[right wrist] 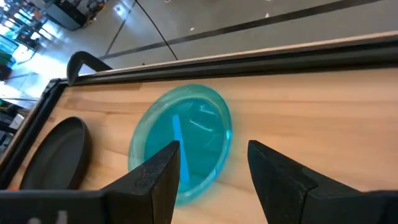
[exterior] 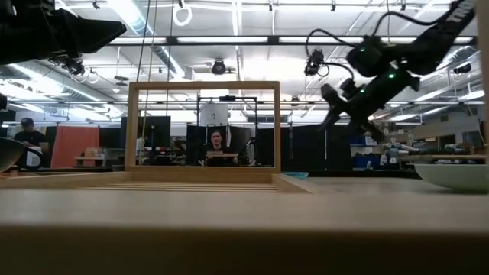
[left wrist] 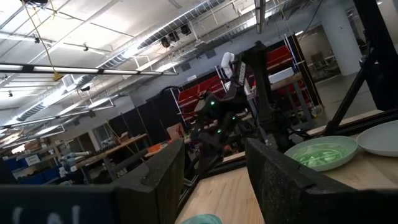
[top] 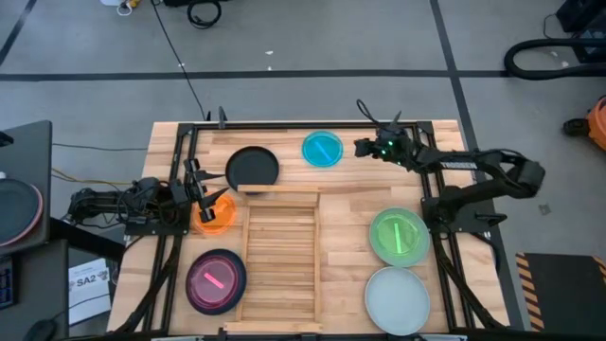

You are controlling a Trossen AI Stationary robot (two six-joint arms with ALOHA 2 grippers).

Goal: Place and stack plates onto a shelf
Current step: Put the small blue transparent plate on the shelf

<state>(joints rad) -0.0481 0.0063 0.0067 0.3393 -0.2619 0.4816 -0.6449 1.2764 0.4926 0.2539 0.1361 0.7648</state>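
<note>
In the high view the slatted wooden shelf (top: 279,251) lies mid-table. Around it rest the black plate (top: 253,168), the small blue plate (top: 322,149), the small orange plate (top: 214,214), the purple plate on the dark teal one (top: 216,281), the green plate on the mint one (top: 399,237), and the pale plate (top: 398,299). My left gripper (top: 201,183) hovers open above the orange plate's far-left rim. My right gripper (top: 364,147) hangs open to the right of the blue plate (right wrist: 183,143), raised off the table (exterior: 330,93).
An upright wooden frame (exterior: 202,130) stands at the shelf's far end. Black rails run along the table's left and far edges (top: 284,123). Bare planks lie between the blue plate and the green stack. A person (exterior: 216,142) sits in the room beyond the table.
</note>
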